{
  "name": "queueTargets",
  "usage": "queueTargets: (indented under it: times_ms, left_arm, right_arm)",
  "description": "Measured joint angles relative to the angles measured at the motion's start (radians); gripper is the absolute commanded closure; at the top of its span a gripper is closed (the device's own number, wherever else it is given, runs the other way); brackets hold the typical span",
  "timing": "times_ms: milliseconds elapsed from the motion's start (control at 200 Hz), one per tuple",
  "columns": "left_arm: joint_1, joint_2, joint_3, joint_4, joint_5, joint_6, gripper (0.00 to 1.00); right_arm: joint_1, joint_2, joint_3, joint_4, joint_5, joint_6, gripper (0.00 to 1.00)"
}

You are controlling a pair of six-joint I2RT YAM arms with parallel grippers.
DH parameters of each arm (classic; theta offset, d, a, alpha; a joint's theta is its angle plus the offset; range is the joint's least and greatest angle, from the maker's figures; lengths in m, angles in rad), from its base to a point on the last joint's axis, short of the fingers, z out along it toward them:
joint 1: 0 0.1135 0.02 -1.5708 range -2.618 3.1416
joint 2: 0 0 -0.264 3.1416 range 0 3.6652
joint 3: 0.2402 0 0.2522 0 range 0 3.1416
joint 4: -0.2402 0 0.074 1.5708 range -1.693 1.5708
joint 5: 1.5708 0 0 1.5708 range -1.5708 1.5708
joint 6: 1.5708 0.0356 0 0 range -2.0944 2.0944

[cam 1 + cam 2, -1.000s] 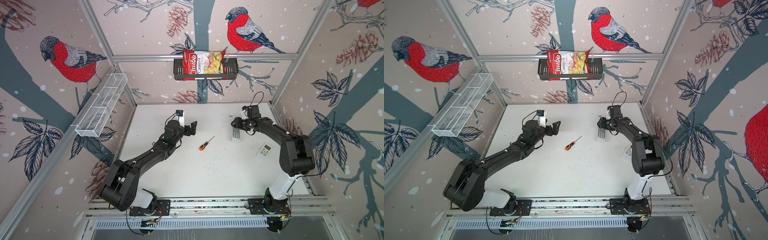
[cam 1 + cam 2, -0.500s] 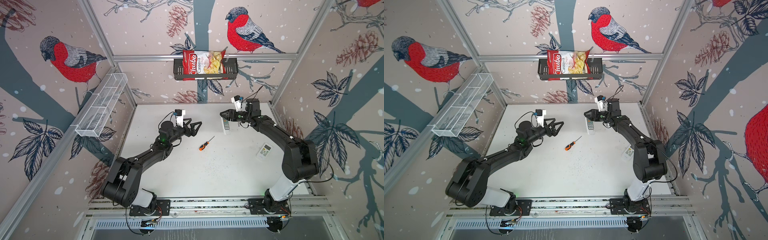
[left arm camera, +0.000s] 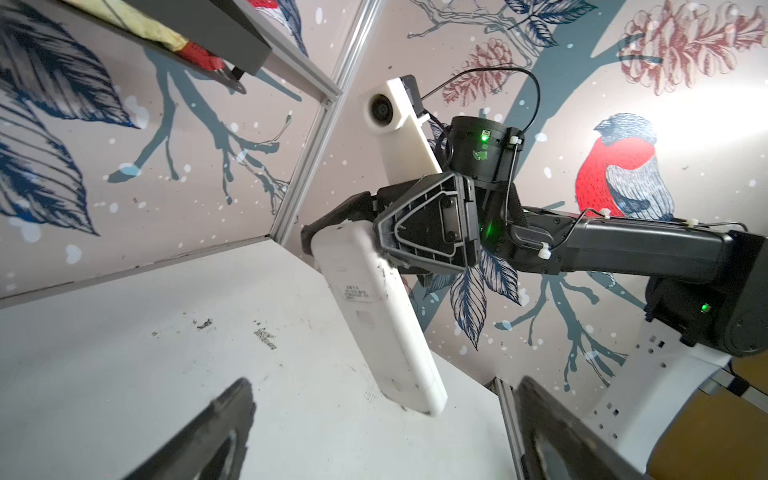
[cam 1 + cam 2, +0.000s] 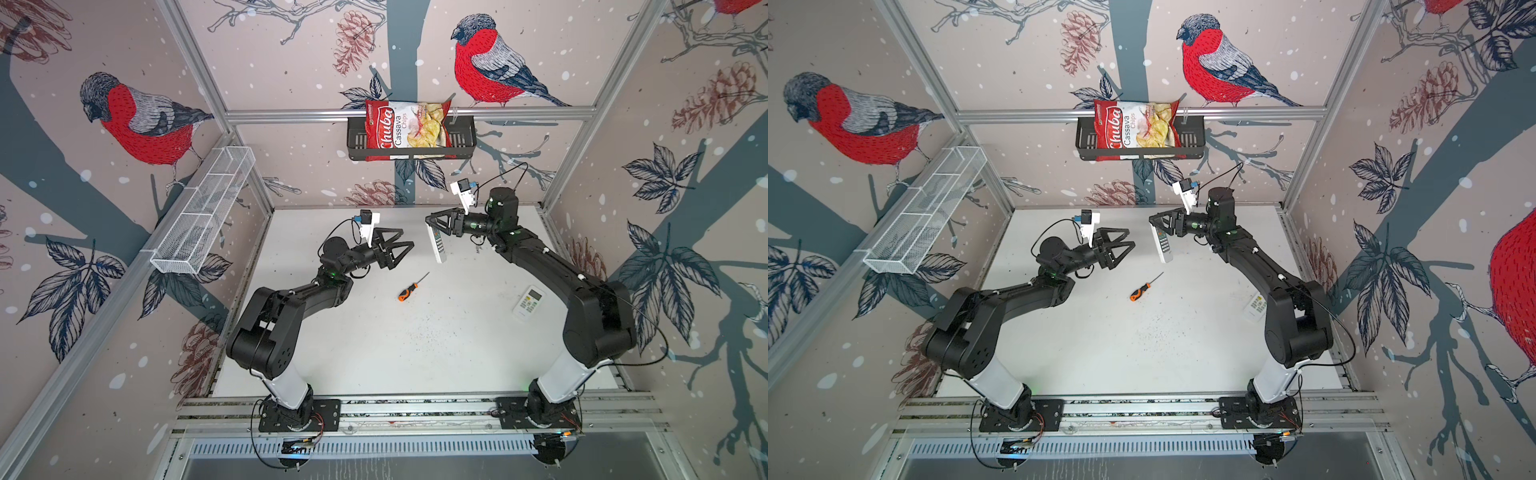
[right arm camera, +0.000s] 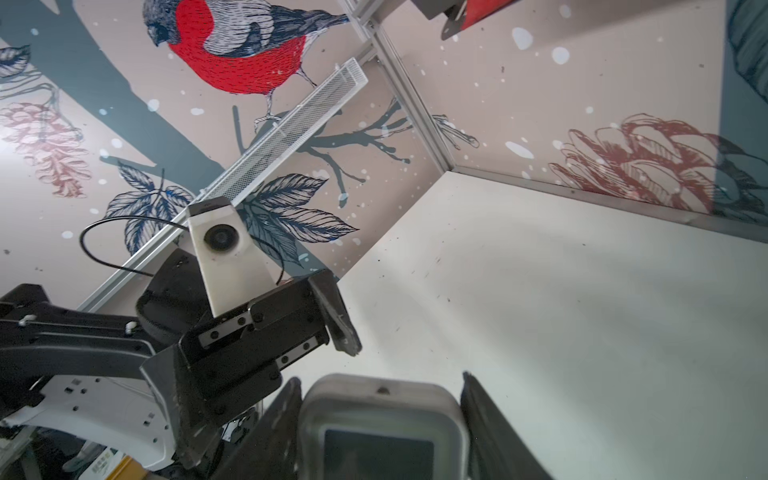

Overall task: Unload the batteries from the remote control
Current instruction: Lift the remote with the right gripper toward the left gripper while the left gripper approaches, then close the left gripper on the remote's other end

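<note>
The remote (image 4: 436, 245) hangs tilted in the air over the far middle of the table (image 4: 374, 353), button side up in both top views. The left wrist view shows its plain white back (image 3: 386, 328) with a small label. The batteries cannot be seen in any view. The right tool (image 4: 432, 222) grips the remote by its upper end, one jaw on each long edge. In the right wrist view the screen end (image 5: 382, 424) sits between the two jaws. The lower end hangs clear of the table.

The left tool (image 4: 406, 238) stands wide and holds nothing. It points at the remote from the left, near it but apart.

A screwdriver (image 4: 409, 289) with an orange and black handle lies on the table in front of the remote, between the arms. A second remote (image 4: 528, 301) lies flat by the right arm, well apart from the held one.
</note>
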State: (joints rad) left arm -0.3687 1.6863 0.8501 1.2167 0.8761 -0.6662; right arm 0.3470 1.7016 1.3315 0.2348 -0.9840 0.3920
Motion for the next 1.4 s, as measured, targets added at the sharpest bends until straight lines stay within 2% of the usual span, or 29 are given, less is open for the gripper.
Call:
queueTargets:
  times_ms: [345, 886, 1161, 1401]
  left_arm:
    - [-0.005, 0.117, 0.055, 0.159, 0.092, -0.098, 0.03]
    - [-0.014, 0.217, 0.106, 0.362, 0.177, -0.280, 0.08]
    - [-0.014, 0.223, 0.108, 0.372, 0.190, -0.332, 0.14]
    - [-0.014, 0.236, 0.107, 0.381, 0.194, -0.375, 0.24]
  right_arm:
    - [0.038, 0.032, 0.013, 0.109, -0.106, 0.053, 0.76]
    - [0.104, 0.091, 0.074, 0.123, -0.179, 0.052, 0.76]
    - [0.121, 0.097, 0.074, 0.154, -0.217, 0.060, 0.76]
    - [0.121, 0.101, 0.070, 0.179, -0.220, 0.078, 0.76]
